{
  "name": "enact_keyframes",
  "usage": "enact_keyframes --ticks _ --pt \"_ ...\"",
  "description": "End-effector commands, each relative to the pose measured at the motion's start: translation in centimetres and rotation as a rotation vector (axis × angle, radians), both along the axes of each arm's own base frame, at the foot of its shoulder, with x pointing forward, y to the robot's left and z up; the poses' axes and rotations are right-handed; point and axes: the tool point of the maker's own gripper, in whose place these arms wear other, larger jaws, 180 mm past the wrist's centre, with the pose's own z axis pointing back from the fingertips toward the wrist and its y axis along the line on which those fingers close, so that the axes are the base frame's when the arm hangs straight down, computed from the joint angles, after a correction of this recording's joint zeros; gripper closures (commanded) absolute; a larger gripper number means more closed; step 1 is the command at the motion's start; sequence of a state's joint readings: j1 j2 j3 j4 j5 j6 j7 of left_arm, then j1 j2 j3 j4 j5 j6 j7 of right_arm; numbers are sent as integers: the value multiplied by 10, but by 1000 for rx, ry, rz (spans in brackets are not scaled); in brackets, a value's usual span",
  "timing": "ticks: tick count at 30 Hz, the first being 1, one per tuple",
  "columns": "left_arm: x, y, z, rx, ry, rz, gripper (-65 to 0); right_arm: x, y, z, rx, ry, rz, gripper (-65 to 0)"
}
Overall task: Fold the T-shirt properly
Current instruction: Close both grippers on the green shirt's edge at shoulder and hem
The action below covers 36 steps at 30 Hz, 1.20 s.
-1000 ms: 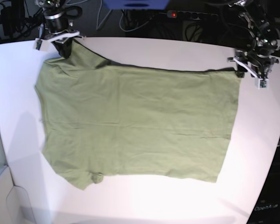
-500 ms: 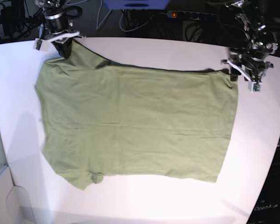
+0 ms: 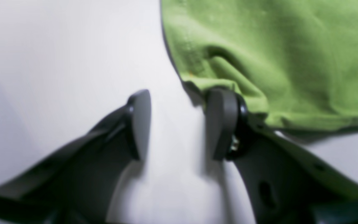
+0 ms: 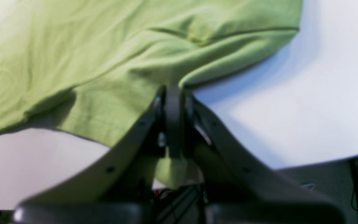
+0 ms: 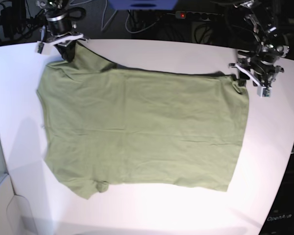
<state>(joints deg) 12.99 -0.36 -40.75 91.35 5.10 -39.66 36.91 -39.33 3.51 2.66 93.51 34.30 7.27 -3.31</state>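
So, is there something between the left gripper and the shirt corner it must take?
Nothing visible. The left gripper stands open at the T-shirt corner: one finger touches the hem, with only bare table between the jaws. The right gripper is shut on the far corner.

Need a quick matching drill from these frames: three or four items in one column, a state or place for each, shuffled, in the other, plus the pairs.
Items:
1. left gripper
2. right gripper
3. sage-green cotton T-shirt
4. white table

States:
A. spread flat, covering most of the tabletop
B. jaws shut on a shirt corner
C. jaws open, one touching the shirt's edge, nothing held
D. bare along its edges, around the cloth

Pairs: 1-C, 2-B, 3-A, 4-D
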Motion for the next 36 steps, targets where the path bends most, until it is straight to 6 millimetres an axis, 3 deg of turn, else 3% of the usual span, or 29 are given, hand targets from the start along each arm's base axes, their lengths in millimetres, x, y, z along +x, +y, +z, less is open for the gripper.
enact_keyframes --ticks 1,7,13,36 --pt "5 1 9 8 -26 -7 -284 -6 2 -8 4 58 16 -1" --pt "-13 34 23 34 -17 96 -284 -6 2 -9 7 66 19 -1" --pt "-16 57 30 56 -3 171 -284 -6 2 -9 6 65 20 -1" --pt "0 53 33 29 41 185 -284 -5 -1 -8 -6 65 30 -1"
